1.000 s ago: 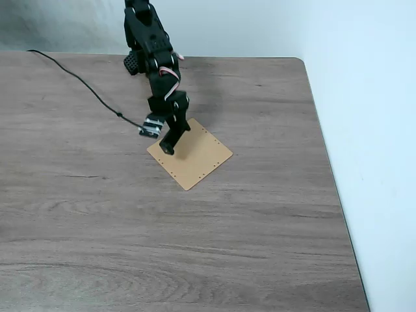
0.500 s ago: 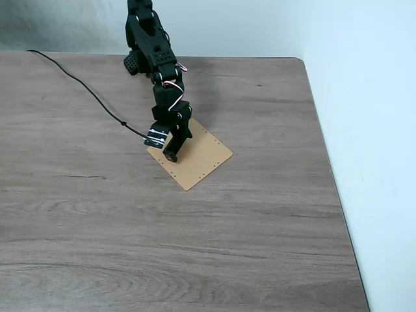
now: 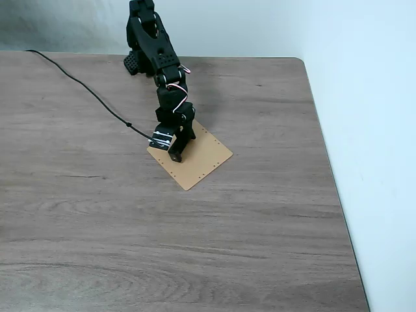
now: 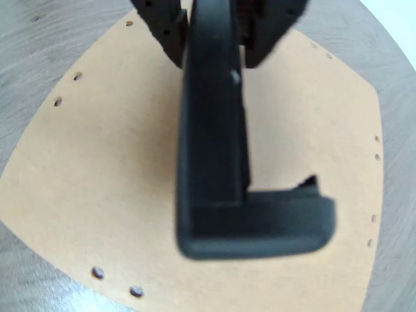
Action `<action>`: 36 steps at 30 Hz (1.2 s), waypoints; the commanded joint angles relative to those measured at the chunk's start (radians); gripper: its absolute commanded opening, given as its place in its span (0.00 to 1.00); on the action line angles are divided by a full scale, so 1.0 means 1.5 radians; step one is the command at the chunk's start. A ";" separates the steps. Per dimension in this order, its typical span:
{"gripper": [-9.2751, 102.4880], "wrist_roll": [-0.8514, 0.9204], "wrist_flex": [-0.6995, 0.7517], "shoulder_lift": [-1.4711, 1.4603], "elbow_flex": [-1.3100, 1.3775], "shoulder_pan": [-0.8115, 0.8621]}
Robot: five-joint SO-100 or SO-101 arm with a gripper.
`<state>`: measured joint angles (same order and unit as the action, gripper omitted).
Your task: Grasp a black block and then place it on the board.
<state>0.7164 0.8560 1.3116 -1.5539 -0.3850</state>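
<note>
Black block being released at the tan board

In the fixed view a black cable (image 3: 84, 88) crosses the wood table (image 3: 260, 227) at the left; to its right the gripper (image 3: 175, 155) hangs above the board (image 3: 205, 159). In the wrist view the fingers (image 4: 162, 26) are starting to open around the black block (image 4: 214, 162), which is seen against the board's (image 4: 97, 175) middle; whether it touches is unclear

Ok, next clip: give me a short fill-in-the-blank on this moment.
1. The gripper is starting to open around the ____ block.
2. In the wrist view, the block is seen against the tan ____.
3. The board has tiny ____ along its edges.
4. The board lies on a ____ table.

Missing words: black; board; holes; wood
</note>
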 commanded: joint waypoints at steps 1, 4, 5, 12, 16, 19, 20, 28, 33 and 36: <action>0.24 0.020 -0.001 0.019 0.014 -0.016; 0.28 0.018 0.000 0.019 0.015 -0.015; 0.29 0.024 0.001 0.022 0.015 -0.014; 0.30 0.044 0.018 0.061 0.011 -0.008; 0.30 0.051 0.027 0.093 0.013 -0.003; 0.30 0.063 0.031 0.118 0.014 0.002; 0.30 0.070 0.034 0.126 0.015 0.005; 0.26 0.086 0.085 0.255 0.009 0.044; 0.08 0.019 0.070 0.377 -0.064 0.090; 0.08 -0.036 0.037 0.449 -0.135 0.125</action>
<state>0.6995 0.9449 1.8684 -1.6874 -0.2194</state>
